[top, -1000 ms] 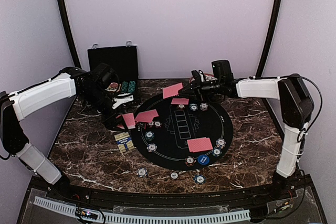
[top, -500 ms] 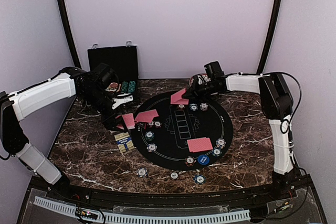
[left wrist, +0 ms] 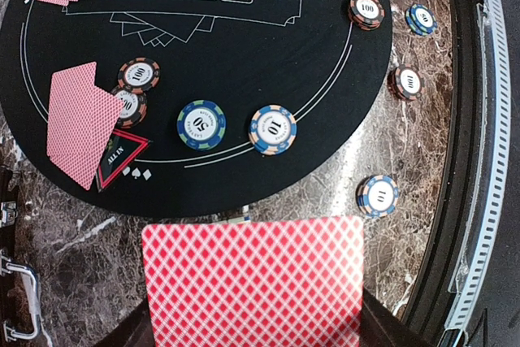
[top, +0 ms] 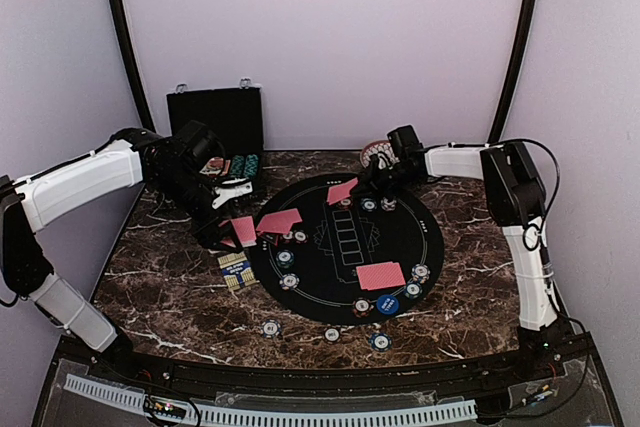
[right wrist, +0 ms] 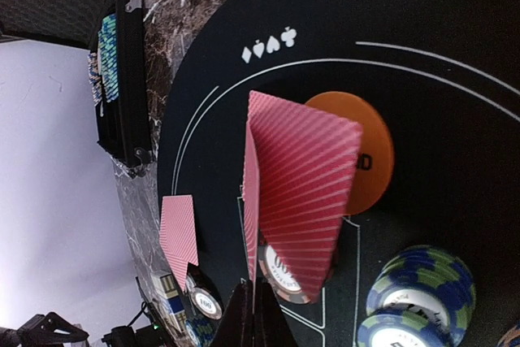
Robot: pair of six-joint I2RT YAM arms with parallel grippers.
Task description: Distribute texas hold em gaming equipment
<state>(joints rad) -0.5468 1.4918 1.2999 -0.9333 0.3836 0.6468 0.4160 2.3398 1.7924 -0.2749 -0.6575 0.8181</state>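
Right gripper (right wrist: 253, 313) pinches two red-backed cards (right wrist: 305, 188) just above the orange button (right wrist: 375, 160). Left gripper (top: 222, 219) apparently clamps another card (left wrist: 252, 282). Dealing is partly done; these cards remain unplaced.

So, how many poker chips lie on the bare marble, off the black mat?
3, in a row near the front edge: left chip, middle chip, right chip. Others may be hidden.

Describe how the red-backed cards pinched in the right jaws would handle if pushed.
Likely thin and flexible: the red-backed cards splay apart from one pinched edge. Probably light and slippery, so they may slide over each other. Flat, so unlikely to roll.
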